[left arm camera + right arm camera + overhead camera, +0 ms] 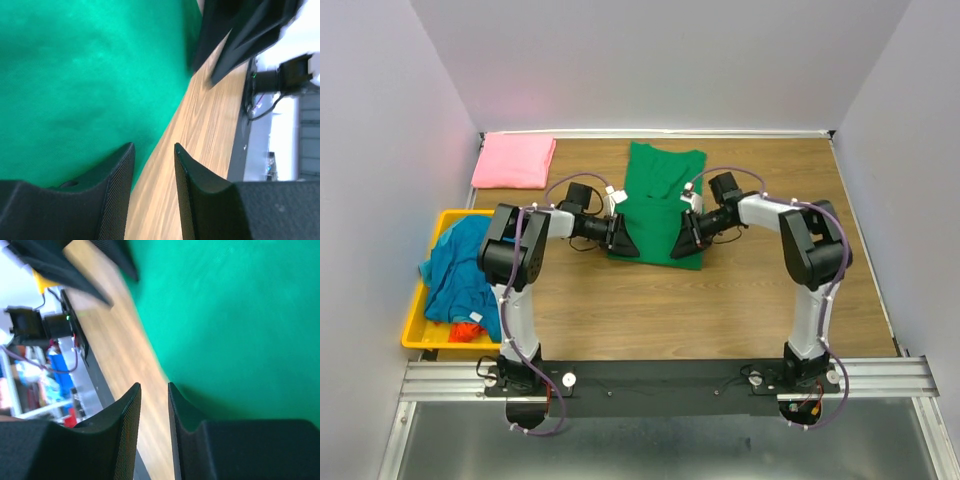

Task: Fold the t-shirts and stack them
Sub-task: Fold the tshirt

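Green t-shirt [658, 200] | edge at tips of left fingers [116, 192], right fingers [126, 437] | both half-open, empty

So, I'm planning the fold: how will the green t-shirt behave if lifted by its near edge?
Probably floppy: the green t-shirt lies flat with soft wrinkles, so unheld parts should sag. Likely light, being thin cloth. Pushed on the smooth wooden table, it would probably bunch rather than slide whole.

the left arm [515, 315] and right arm [805, 310] have white links and bulky black joints, trailed by thin purple cables [725, 169]. the left gripper [630, 248] and right gripper [678, 248] are black wedges; their fingers [117, 195] carry finely gridded pads.
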You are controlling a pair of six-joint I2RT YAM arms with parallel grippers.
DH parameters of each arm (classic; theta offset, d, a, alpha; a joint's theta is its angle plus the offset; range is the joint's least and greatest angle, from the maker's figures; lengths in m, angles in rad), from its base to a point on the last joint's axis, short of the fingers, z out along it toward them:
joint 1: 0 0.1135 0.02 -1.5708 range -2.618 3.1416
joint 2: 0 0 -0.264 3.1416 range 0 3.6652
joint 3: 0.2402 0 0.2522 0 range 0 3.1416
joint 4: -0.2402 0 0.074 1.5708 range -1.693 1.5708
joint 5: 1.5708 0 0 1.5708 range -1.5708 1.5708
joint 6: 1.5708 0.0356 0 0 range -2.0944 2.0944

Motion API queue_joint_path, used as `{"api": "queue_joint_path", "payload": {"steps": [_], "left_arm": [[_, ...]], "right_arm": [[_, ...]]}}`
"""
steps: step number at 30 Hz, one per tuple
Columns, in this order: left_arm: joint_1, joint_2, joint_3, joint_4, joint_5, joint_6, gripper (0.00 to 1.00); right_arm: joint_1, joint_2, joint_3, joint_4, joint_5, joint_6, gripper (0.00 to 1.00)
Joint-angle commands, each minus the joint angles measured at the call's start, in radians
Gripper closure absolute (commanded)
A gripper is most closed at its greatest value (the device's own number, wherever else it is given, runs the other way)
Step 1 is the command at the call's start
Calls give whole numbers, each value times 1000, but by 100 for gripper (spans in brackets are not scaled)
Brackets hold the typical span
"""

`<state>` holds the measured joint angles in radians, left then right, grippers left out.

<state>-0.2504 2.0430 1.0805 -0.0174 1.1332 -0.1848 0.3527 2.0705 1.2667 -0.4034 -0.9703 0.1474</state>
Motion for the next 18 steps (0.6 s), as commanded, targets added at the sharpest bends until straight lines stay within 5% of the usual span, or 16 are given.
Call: {"api": "queue_joint_path", "payload": {"steps": [1,8,18], "left_arm": [[16,-114,50,-260,-17,254,54],[23,-18,347,-206,-12,151,54],[89,279,545,-78,-99,33,54]], "right_arm": [[-67,-142,-1,-127,2,-178,64],[-147,-12,239,-130,-13,-152,64],[-185,247,434,-124,88,-160,65]]}}
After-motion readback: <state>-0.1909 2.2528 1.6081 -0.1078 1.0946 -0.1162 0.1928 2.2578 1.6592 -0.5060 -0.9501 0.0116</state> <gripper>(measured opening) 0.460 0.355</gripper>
